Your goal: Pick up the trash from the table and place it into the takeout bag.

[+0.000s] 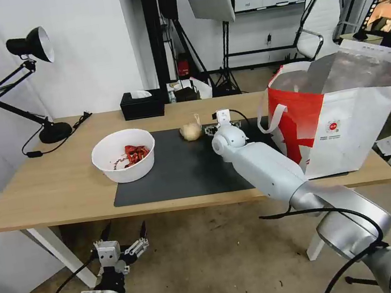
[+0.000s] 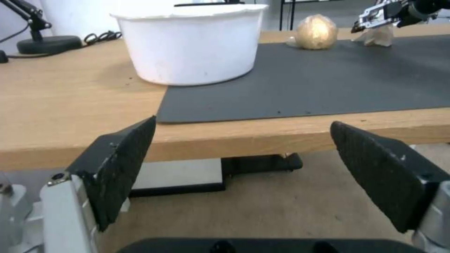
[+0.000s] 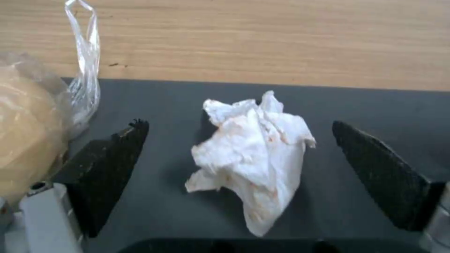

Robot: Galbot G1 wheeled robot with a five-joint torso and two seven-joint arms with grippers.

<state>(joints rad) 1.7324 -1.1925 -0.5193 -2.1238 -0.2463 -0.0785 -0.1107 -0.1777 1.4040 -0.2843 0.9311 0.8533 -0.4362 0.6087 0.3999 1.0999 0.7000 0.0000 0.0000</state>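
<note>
In the head view, the right gripper (image 1: 222, 125) reaches over the rear edge of the dark grey mat (image 1: 180, 173) on the light-wood table (image 1: 54, 187), just beside the small knotted yellowish plastic bag (image 1: 191, 130). The white bowl (image 1: 124, 155) with red scraps sits on the mat's left edge, and the white-and-red takeout bag (image 1: 342, 114) stands open at the table's right end. A black desk lamp (image 1: 29, 83) occupies the far left corner and a black tissue box (image 1: 142, 104) the rear edge. The left gripper (image 1: 125, 235) hangs below the table's front edge, fingers apart. The left wrist view shows its spread black pads (image 2: 122, 165) level with that front edge, the bowl (image 2: 187, 45) beyond. In the right wrist view, the open pads (image 3: 112, 165) flank the crumpled white tissue (image 3: 253, 158) on the mat without touching it, the yellowish bag (image 3: 28, 123) close against one pad.
</note>
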